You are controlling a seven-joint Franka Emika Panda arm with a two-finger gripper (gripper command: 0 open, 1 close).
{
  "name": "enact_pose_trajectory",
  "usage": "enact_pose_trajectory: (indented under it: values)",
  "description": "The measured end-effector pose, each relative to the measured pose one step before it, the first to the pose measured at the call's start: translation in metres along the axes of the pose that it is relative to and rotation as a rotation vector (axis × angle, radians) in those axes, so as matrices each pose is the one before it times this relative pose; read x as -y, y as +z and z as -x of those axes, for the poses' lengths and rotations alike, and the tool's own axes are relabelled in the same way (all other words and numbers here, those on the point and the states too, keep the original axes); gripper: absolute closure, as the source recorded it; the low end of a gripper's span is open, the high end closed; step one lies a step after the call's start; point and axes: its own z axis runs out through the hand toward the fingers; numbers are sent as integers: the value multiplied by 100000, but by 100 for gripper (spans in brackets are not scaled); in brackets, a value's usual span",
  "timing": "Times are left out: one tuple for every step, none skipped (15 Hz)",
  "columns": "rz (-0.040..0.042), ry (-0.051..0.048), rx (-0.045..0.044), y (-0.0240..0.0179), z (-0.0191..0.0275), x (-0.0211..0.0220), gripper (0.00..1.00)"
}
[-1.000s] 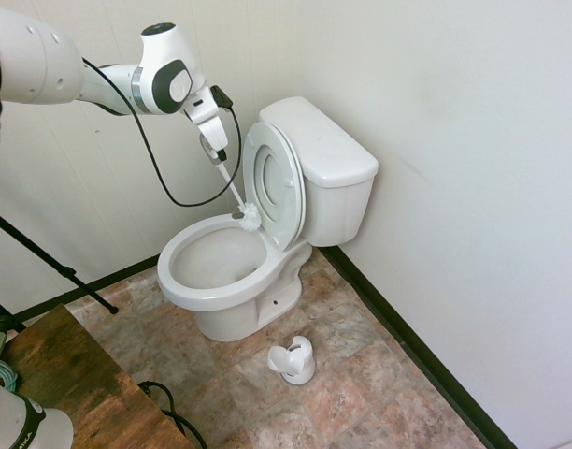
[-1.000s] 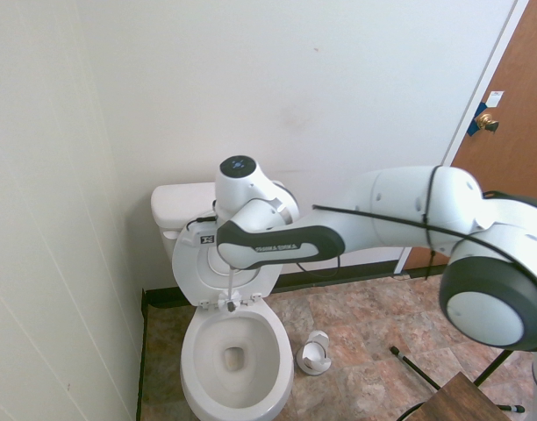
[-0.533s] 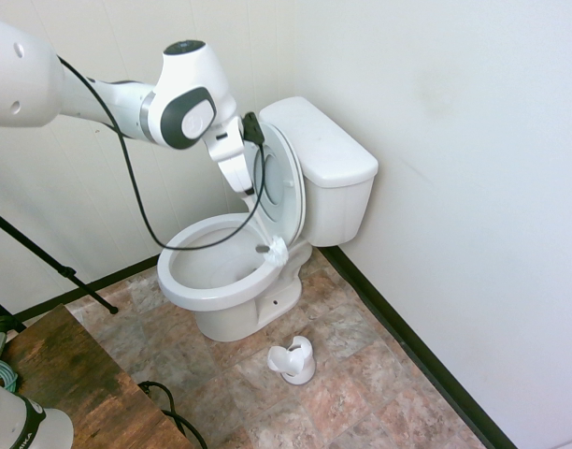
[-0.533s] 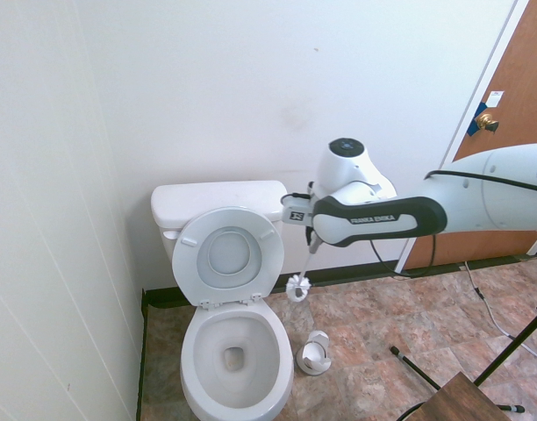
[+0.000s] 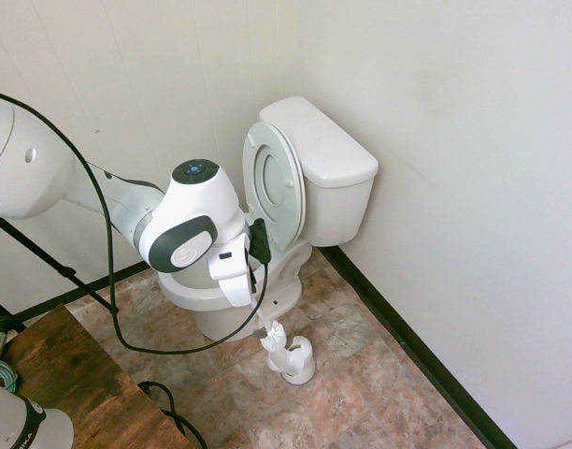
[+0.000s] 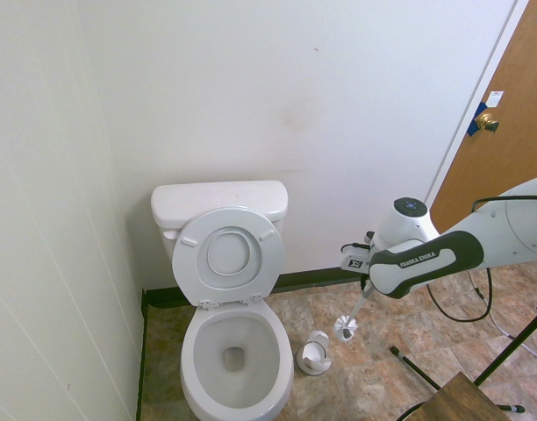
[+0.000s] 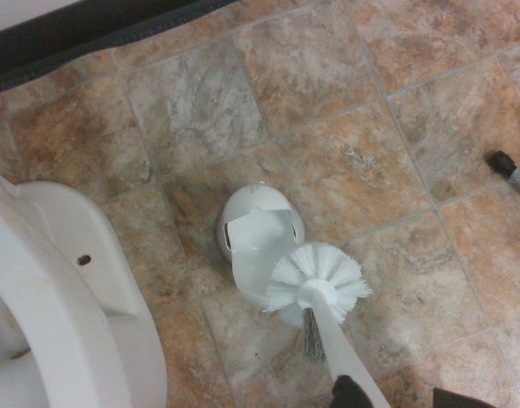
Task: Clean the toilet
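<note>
The white toilet (image 5: pixel 305 178) stands in the corner with its seat and lid raised against the tank; its open bowl (image 6: pixel 236 353) shows in the second exterior view. My gripper (image 5: pixel 251 301) is shut on the handle of a white toilet brush. The brush head (image 5: pixel 274 335) hangs just above the small white brush holder (image 5: pixel 293 360) on the floor beside the bowl. In the second exterior view my gripper (image 6: pixel 367 289) holds the brush head (image 6: pixel 345 327) slightly right of the holder (image 6: pixel 315 353). The wrist view shows the brush head (image 7: pixel 315 276) over the holder (image 7: pixel 251 234), with the toilet's base (image 7: pixel 65 280) beside them.
Brown stone tiles (image 5: pixel 361 393) cover the floor, with a black baseboard (image 5: pixel 407 346) along the walls. A wooden table (image 5: pixel 71 374) stands near the front. A brown door (image 6: pixel 505 123) lies to the right of the toilet wall.
My arm has swung the brush from the back of the bowl rim, past the toilet's side, and down to just above the brush holder on the floor. The grip stays shut.
</note>
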Motion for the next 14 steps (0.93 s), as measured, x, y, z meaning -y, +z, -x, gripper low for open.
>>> enact_pose_trajectory:
  values:
    - [275,567,-106,966,37,210,100]
    - [632,470,-96,1194,7,335,100]
    - [778,265,-41,1359,56,471,100]
    - [1144,362,186,1608,207,672,100]
    - [1149,190,268,1520,348,827,100]
    - [991,538,334,1319,339,837,100]
    - [900,869,484,1315,387,823,100]
    - [915,935,417,1245,274,640,100]
    - [660,1012,207,1138,64,623,100]
    - [588,1177,177,1174,-132,640,100]
    - [635,875,164,1110,-228,491,100]
    - [791,594,80,1207,-215,395,100]
    - [875,455,149,1266,-83,367,100]
    - [1074,318,165,1399,-24,267,100]
